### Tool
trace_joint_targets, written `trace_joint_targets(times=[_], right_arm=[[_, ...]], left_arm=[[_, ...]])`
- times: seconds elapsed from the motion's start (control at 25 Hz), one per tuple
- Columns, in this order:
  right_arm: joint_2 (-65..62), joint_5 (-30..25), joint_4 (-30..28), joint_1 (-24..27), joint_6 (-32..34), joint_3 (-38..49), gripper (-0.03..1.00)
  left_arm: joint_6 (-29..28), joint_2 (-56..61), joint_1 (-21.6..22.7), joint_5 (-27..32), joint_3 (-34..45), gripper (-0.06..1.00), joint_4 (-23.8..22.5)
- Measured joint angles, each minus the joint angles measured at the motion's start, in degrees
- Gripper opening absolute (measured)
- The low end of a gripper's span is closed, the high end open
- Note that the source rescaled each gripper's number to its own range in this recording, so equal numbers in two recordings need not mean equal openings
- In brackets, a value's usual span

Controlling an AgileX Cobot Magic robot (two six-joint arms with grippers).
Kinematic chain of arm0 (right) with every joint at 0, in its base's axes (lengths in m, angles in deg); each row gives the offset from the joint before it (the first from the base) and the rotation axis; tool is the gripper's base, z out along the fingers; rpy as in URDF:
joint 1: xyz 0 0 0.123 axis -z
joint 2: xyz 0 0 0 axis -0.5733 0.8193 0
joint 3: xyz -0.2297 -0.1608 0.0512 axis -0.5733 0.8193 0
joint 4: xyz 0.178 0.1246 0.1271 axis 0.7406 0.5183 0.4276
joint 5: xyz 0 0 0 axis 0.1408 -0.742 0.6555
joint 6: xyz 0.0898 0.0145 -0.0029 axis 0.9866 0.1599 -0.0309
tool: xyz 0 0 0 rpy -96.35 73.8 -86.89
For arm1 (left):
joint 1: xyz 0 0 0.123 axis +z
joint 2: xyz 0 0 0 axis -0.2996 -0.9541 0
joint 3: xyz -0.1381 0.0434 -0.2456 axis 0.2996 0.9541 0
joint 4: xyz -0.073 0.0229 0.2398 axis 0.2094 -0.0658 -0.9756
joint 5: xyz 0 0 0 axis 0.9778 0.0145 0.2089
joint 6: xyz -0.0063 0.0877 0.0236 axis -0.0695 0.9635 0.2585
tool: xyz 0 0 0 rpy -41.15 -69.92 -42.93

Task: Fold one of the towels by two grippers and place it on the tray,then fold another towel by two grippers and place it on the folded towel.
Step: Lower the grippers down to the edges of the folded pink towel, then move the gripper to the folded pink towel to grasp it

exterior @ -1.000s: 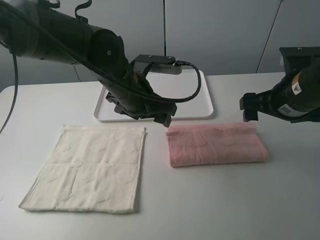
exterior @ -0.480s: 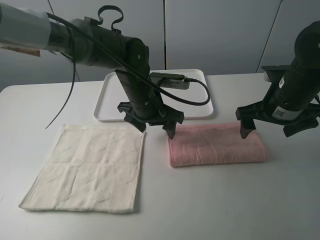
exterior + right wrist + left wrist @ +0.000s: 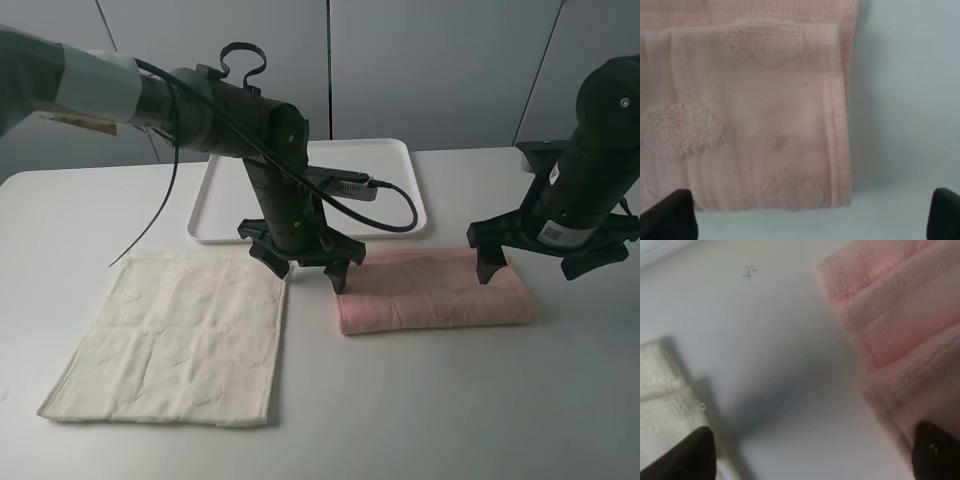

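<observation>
My left end effector and right end effector hang wide open over the floppy pale pink terry towel on the worktop by the white plastic tray, so I'd pinch its end corners.

The exterior camera overlooks the whole table from high in front. Both wrist cameras face down at close range, each sharing one end of the pink towel with it.
</observation>
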Motion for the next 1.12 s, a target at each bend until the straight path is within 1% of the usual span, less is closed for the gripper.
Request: trace_joint_targets(times=[0.44, 0.8, 0.92, 1.12], right_arm=[[0.40, 0.98, 0.00, 0.00, -0.15, -0.04, 1.00], [5.81, 1.90, -0.49, 0.00, -1.36, -0.16, 1.00], [7.48, 2.34, -0.98, 0.00, -2.16, -0.99, 1.00], [9.91, 2.34, -1.60, 0.00, -4.31, -4.97, 1.00]], left_arm=[[-0.84, -0.67, 0.00, -0.59, 0.00, 1.00, -0.81], [-0.93, -0.67, 0.00, -0.59, 0.00, 1.00, -1.25], [-0.98, -0.67, 0.00, -0.59, 0.00, 1.00, -1.34], [-0.98, -0.67, 0.00, -0.59, 0.00, 1.00, -1.34]])
